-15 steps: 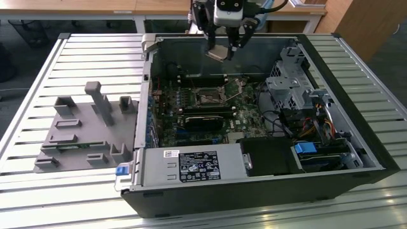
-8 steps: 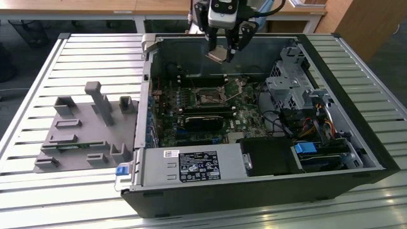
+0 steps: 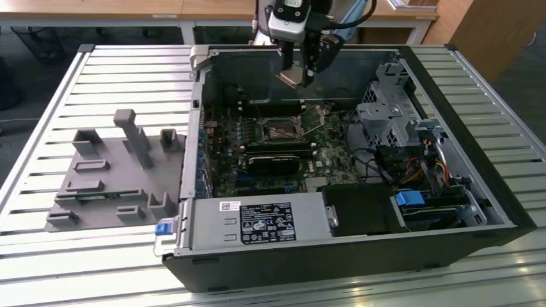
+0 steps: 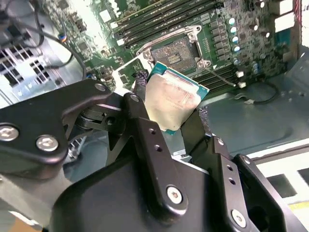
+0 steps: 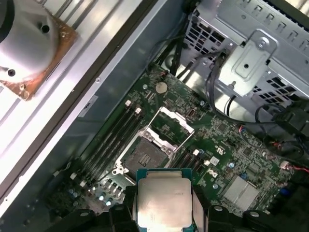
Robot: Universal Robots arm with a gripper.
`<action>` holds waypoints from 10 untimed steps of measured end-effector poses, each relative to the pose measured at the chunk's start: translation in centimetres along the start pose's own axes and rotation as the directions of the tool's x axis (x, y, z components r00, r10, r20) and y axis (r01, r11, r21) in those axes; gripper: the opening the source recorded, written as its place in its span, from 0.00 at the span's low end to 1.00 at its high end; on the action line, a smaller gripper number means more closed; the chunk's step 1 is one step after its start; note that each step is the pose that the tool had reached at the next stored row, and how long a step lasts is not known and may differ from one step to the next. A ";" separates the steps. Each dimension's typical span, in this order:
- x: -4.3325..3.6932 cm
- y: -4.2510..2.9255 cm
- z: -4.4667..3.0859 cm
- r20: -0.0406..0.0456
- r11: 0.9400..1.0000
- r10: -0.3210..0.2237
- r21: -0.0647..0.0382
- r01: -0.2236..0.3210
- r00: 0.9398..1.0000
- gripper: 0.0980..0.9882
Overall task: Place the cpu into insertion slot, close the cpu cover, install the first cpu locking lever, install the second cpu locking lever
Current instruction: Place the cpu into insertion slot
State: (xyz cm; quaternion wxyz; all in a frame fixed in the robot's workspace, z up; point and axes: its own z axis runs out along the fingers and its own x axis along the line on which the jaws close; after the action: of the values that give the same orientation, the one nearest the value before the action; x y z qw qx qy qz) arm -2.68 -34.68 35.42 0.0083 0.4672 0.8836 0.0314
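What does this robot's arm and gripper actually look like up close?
The gripper is matt black, with angular jointed fingers pinned by round silver screws. Above it sits a pale grey wrist block, and a black cable loops beside it.

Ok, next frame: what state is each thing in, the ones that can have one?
cpu: gripped, held in the air over the board, not seated.
gripper: shut on the cpu.
slot: uncovered, empty.
cover: swung up, open.
case: lying on its side, panel off, inside exposed.
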 end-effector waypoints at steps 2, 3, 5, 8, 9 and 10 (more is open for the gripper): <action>0.00 -0.01 0.11 0.002 0.999 0.036 0.000 -0.036 0.999 0.50; 0.00 -0.01 0.16 0.003 0.999 0.054 -0.001 -0.054 0.999 0.50; 0.00 -0.02 0.26 0.006 0.996 0.091 -0.002 -0.091 0.996 0.50; -0.01 -0.02 0.39 0.009 0.990 0.140 -0.003 -0.140 0.990 0.50; -0.01 -0.03 0.43 0.010 0.987 0.158 -0.003 -0.158 0.987 0.50; -0.01 -0.03 0.48 0.011 0.984 0.176 -0.003 -0.176 0.984 0.50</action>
State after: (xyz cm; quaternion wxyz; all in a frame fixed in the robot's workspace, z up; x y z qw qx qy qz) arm -2.68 -34.68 34.94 0.0111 0.5434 0.8388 0.0303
